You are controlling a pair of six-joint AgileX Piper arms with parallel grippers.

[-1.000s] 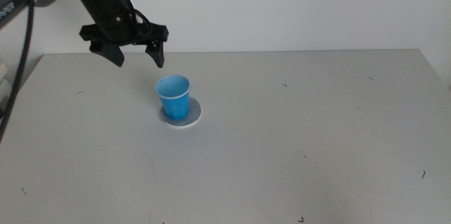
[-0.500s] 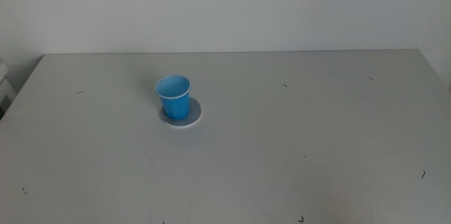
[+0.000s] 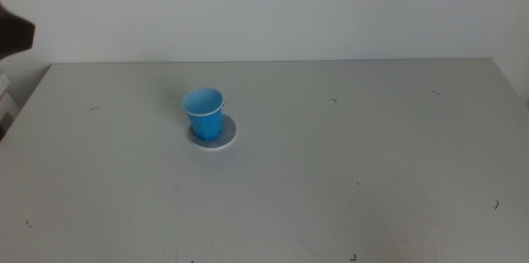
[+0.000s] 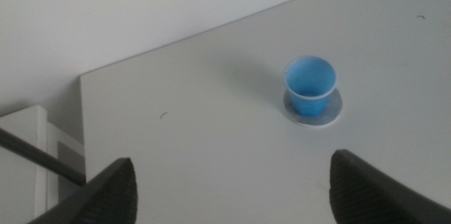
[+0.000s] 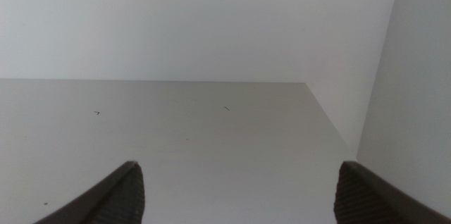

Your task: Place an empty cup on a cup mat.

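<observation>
The bright blue cup (image 3: pixel 203 112) stands upright and empty on the round grey cup mat (image 3: pixel 226 136), left of the table's middle. The left wrist view shows the cup (image 4: pixel 310 86) on the mat (image 4: pixel 330 113) from well above and apart. My left gripper (image 4: pixel 232 162) is open and empty, high up and drawn back toward the table's left side. In the middle view only a dark part of the left arm (image 3: pixel 15 35) shows, at the left edge. My right gripper (image 5: pixel 239 168) is open and empty over the table's right part, out of the middle view.
The grey table (image 3: pixel 347 155) carries only small dark specks. A white wall (image 3: pixel 331 7) rises behind its far edge. In the left wrist view a white stand (image 4: pixel 25 153) and a dark cable (image 4: pixel 35 155) lie beyond the table's left edge.
The left gripper, open just behind and above the cup a second ago, rose out of the top of the view and drew back left. The cup stayed on the mat.
</observation>
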